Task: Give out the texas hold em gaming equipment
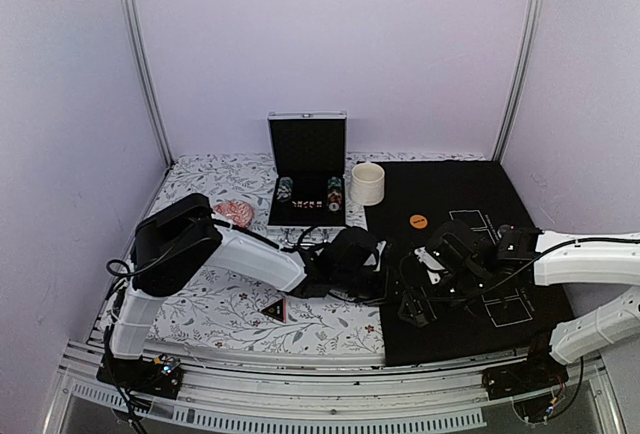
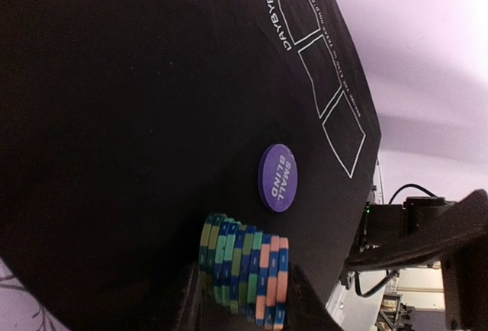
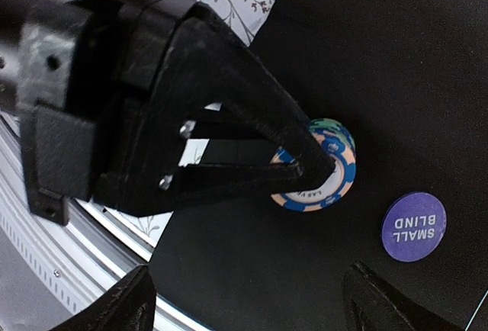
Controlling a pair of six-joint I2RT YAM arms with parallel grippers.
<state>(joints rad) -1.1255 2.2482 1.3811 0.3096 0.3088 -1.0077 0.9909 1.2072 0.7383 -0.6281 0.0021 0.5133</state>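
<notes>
A stack of striped poker chips (image 2: 242, 268), green, blue and orange, stands on edge against the black mat (image 2: 137, 102), and my left gripper (image 2: 244, 297) is shut on it. The right wrist view shows the same stack (image 3: 329, 165) at the tips of the left gripper (image 3: 309, 165). A purple "SMALL BLIND" disc (image 2: 277, 178) lies flat on the mat just beyond the chips (image 3: 413, 226). My right gripper (image 3: 252, 308) hovers open over the mat beside them, with nothing between its fingers. In the top view the two grippers (image 1: 398, 289) (image 1: 432, 272) meet over the mat's near left part.
An orange disc (image 1: 418, 221) lies on the mat. A black red-edged triangle marker (image 1: 273, 307) sits on the floral cloth near the front. At the back stand an open black case (image 1: 307, 169) with chips, a cream cup (image 1: 367, 183) and a pink dish (image 1: 235, 211).
</notes>
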